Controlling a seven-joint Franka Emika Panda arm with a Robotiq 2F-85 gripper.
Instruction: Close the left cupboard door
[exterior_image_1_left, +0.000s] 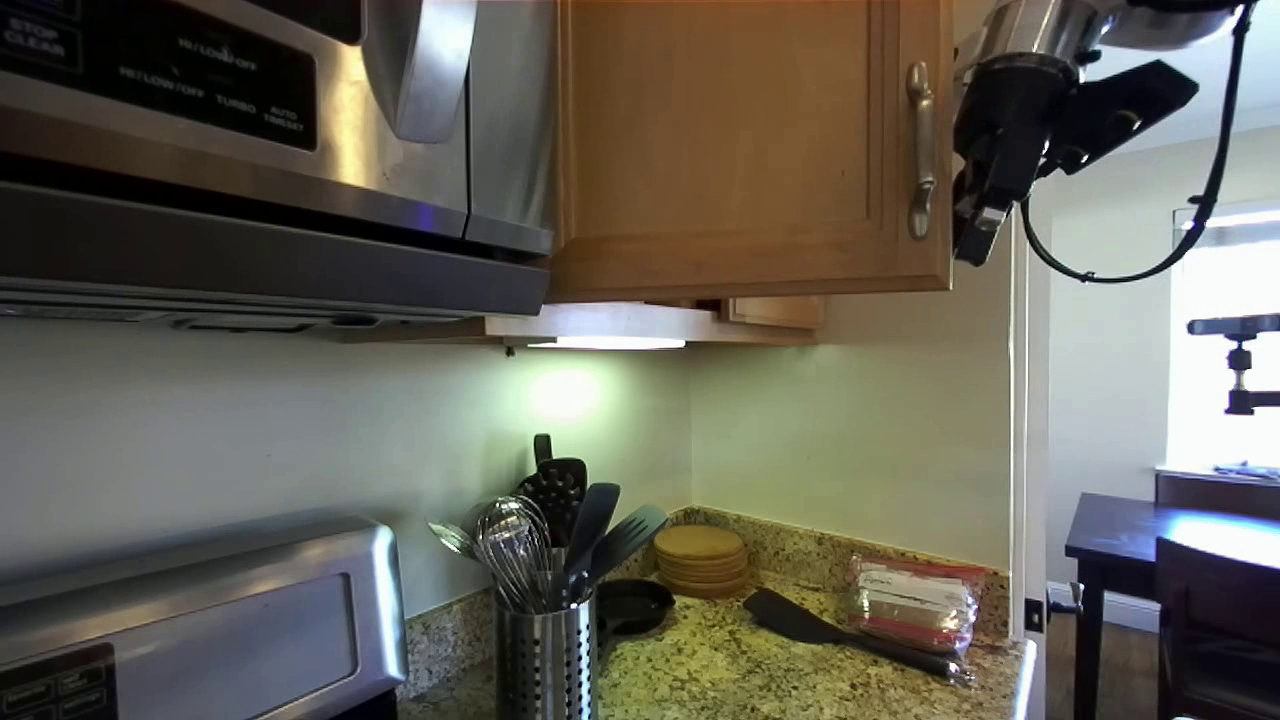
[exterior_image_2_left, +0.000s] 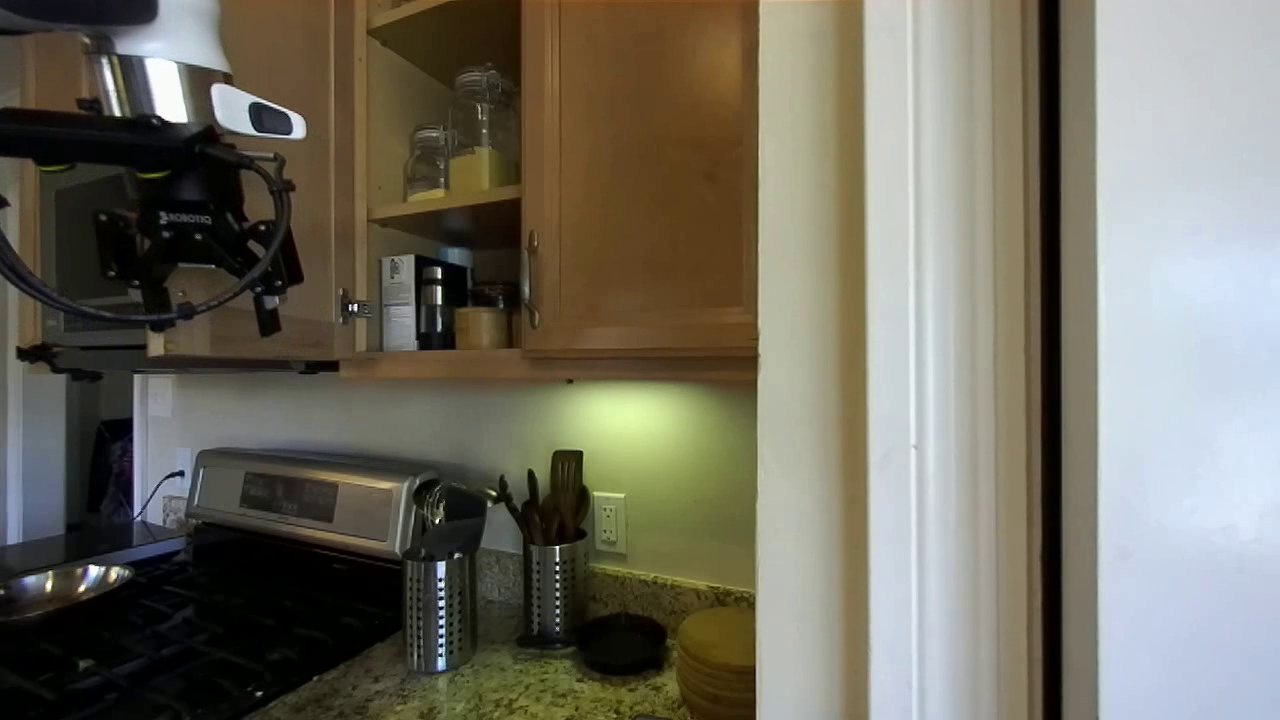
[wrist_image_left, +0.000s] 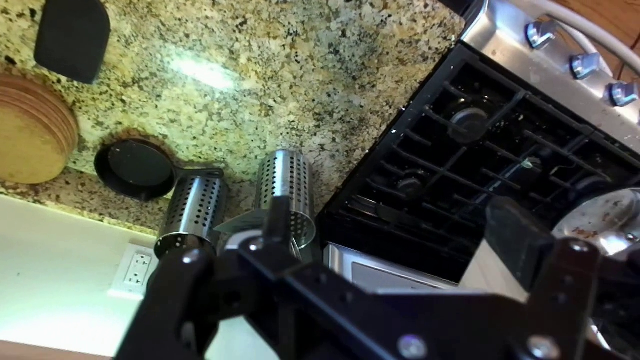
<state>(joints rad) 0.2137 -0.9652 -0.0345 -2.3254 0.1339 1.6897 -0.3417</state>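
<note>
One pincer (exterior_image_2_left: 213, 318) gapes wide near one open left cupboard door (exterior_image_1_left: 740, 140), two utensil canisters (exterior_image_2_left: 440, 620) below.

Under-cabinet lamp (exterior_image_1_left: 630, 343) brightens the wall (exterior_image_1_left: 600, 420); window (exterior_image_1_left: 1230, 275) glares; wrist-view pincer (wrist_image_left: 395, 225) seems blurred.

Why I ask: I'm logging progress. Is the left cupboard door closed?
No, the left cupboard door stands swung open, exposing lidded glass jars on a shelf in an exterior view.
</note>
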